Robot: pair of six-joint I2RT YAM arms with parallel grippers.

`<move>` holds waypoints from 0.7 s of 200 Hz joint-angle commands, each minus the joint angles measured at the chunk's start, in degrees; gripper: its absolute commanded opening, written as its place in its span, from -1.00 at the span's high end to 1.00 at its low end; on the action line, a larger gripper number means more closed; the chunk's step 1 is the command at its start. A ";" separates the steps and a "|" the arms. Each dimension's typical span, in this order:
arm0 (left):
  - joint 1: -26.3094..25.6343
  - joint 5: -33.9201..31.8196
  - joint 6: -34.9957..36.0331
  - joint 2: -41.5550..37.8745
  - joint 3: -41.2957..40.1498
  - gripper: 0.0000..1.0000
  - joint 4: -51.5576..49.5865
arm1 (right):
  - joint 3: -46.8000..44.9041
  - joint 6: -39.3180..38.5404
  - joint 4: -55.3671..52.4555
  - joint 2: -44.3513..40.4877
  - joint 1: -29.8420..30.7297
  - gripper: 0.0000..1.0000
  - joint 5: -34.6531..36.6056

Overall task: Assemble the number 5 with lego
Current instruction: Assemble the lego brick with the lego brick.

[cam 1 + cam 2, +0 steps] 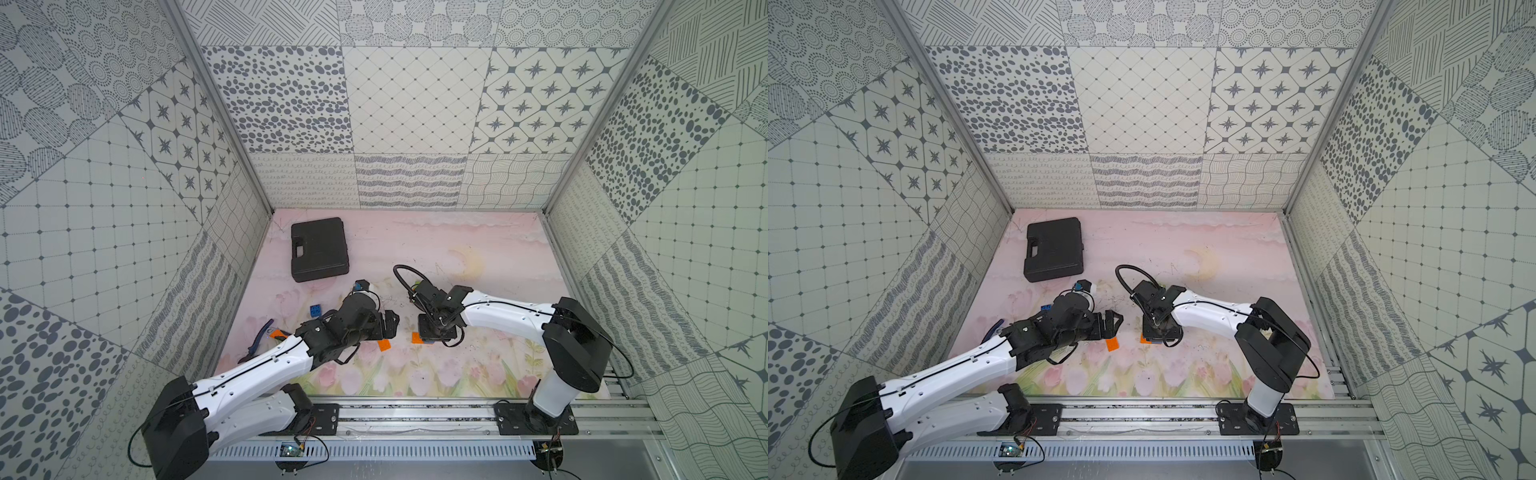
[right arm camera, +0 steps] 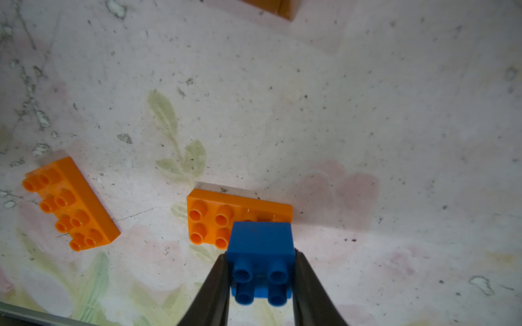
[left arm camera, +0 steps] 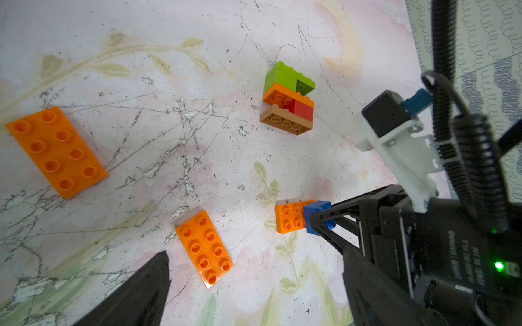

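My right gripper (image 2: 261, 272) is shut on a blue square lego brick (image 2: 261, 248), which covers one half of an orange oblong (image 2: 209, 220); whether they are pressed together I cannot tell. A second orange oblong (image 2: 70, 203) lies loose beside them. My left gripper (image 3: 254, 285) stands open and empty above the mat, next to that orange oblong (image 3: 204, 248). In the left wrist view a third orange oblong (image 3: 56, 152) lies apart, and a joined stack of green, orange, red and brown bricks (image 3: 288, 98) lies on its side. Another blue square (image 1: 316, 311) sits behind the left arm.
A black case (image 1: 319, 248) lies at the back left of the pink floral mat (image 1: 478, 374). A hand tool (image 1: 259, 334) lies by the left wall under the left arm. Patterned walls close in three sides, and the rail (image 1: 415, 411) runs along the front.
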 commanded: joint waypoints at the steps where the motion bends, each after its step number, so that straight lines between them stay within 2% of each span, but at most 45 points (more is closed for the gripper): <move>1: 0.30 -1.14 -0.33 -0.15 0.05 -0.98 2.39 | -0.67 1.59 -1.33 3.20 0.26 0.43 0.94; 17: 0.31 -1.15 -0.35 -0.11 0.05 -0.98 2.44 | -0.56 2.94 -1.33 3.83 0.22 0.35 0.77; 62: 0.31 -1.15 -0.45 0.03 0.13 -0.98 2.19 | -0.22 7.32 -1.08 5.07 0.26 0.40 0.92; 140: 0.39 -2.93 -0.78 -1.19 -0.29 -0.97 1.43 | 0.74 4.65 -5.49 14.01 0.27 0.48 1.07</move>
